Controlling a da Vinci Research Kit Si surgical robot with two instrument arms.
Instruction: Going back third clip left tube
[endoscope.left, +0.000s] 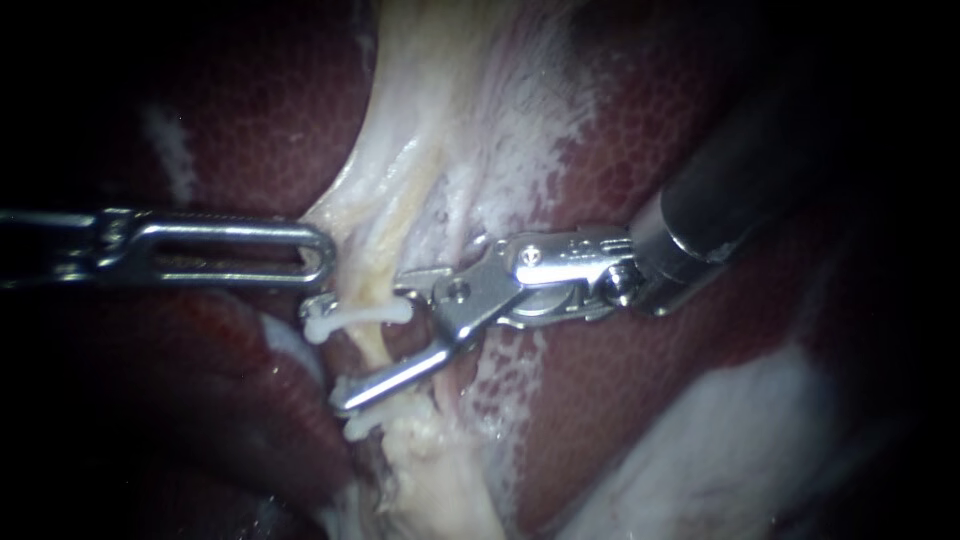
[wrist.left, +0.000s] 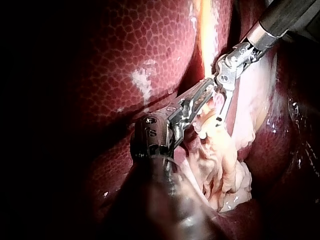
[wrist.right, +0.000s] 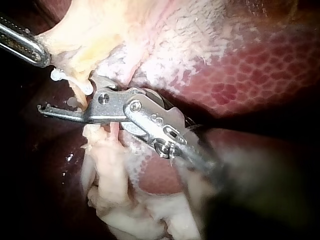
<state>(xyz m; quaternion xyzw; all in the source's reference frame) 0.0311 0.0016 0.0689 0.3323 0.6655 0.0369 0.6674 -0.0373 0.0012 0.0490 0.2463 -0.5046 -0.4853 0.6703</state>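
A pale tube (endoscope.left: 372, 345) runs down the middle between dark red liver lobes. A white clip (endoscope.left: 355, 318) crosses it, and a second white clip (endoscope.left: 368, 422) sits lower down. My right instrument (endoscope.left: 375, 345) comes in from the upper right with its jaws open, one jaw above and one below the stretch of tube between the clips. It holds nothing. My left instrument (endoscope.left: 330, 258) lies level from the left, jaws together on the edge of the pale tissue (endoscope.left: 400, 150) just above the upper clip. The right wrist view shows that clip (wrist.right: 65, 77) beside the open jaws (wrist.right: 70, 95).
Dark red liver (endoscope.left: 680, 360) lies on both sides of the pale band. A whitish patch (endoscope.left: 740, 440) lies at the lower right. In the left wrist view ragged pale tissue (wrist.left: 222, 165) hangs ahead of my left instrument (wrist.left: 202, 95), with the right instrument (wrist.left: 219, 102) crossing its tip.
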